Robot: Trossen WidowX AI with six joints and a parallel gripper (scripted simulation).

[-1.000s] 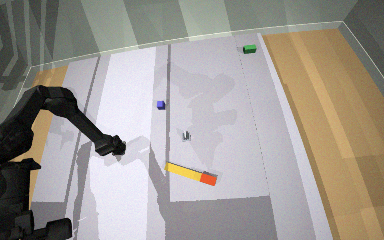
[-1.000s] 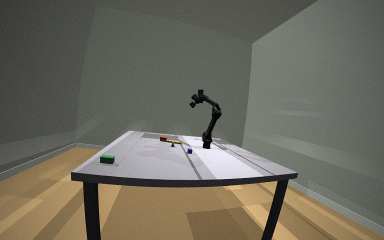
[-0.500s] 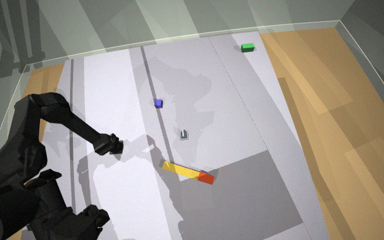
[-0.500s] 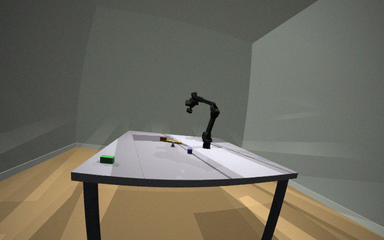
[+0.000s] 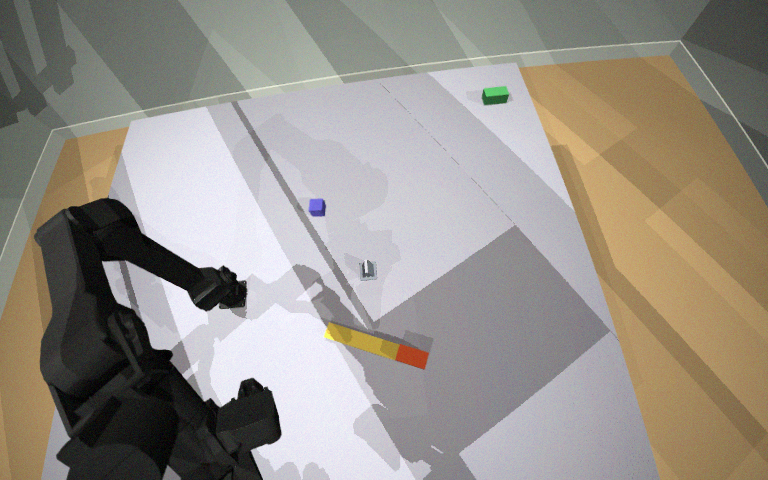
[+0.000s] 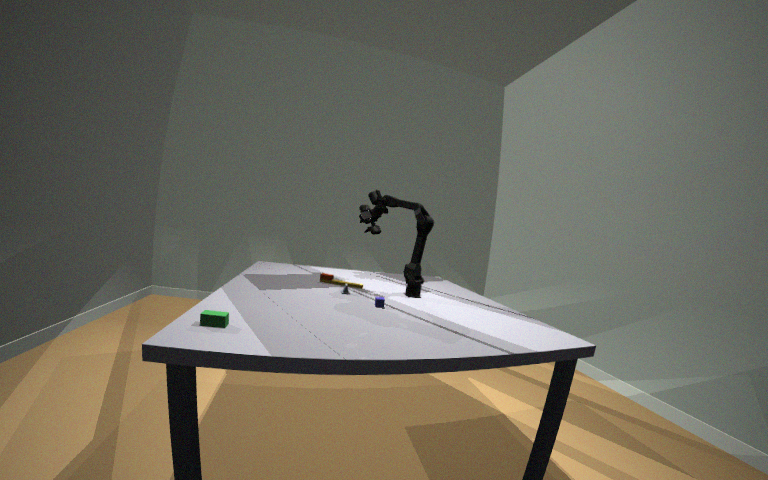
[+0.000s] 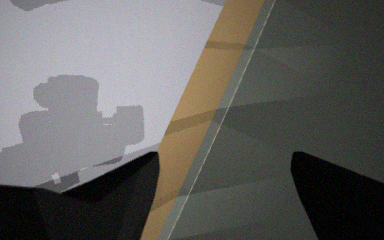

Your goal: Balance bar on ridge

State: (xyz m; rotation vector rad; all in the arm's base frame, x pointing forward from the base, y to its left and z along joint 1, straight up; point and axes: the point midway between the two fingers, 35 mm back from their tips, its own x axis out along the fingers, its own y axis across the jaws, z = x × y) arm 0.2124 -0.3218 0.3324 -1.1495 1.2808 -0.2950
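The bar [image 5: 362, 340] [image 6: 349, 284] is long and yellow with a red end [image 5: 412, 356] [image 6: 326, 276], which stands thicker than the rest in the exterior view. It lies on the table [image 5: 175, 181] [image 6: 362, 366], off the ridge. The ridge [image 5: 366, 269] [image 6: 346, 289] is a small grey wedge with nothing on it, just above the bar in the top view. My gripper [image 7: 225, 161] is open, with nothing between its fingers in the wrist view. It is high above the table, on the arm's side of the bar; neither bar nor ridge shows in the wrist view.
A small blue-violet cube [image 5: 317, 207] [image 6: 380, 302] sits near the ridge. A green block [image 5: 495, 95] [image 6: 214, 318] lies far off, near a table corner. The arm [image 5: 84, 316] [image 6: 419, 243] stands at the left of the top view. The wrist view shows the table's edge, floor and wall.
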